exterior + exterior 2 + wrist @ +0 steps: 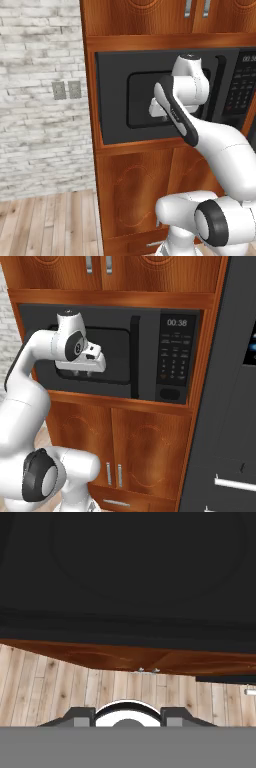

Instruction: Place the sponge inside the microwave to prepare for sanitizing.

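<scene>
Microwave (145,356) door shut (clock lit), tool (82,374) before window

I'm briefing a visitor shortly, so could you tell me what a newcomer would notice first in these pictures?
First, the white arm, its gripper raised in front of the dark-windowed door of the black microwave, which looks shut. Next, the lit clock reading 00:38 atop the button panel at right, and the warm wooden cabinets framing it all.

The black built-in microwave (107,356) sits within a tall wooden cabinet (125,441), its button panel (176,353) right of the door; the white robot arm (200,135) stands before it.
</scene>
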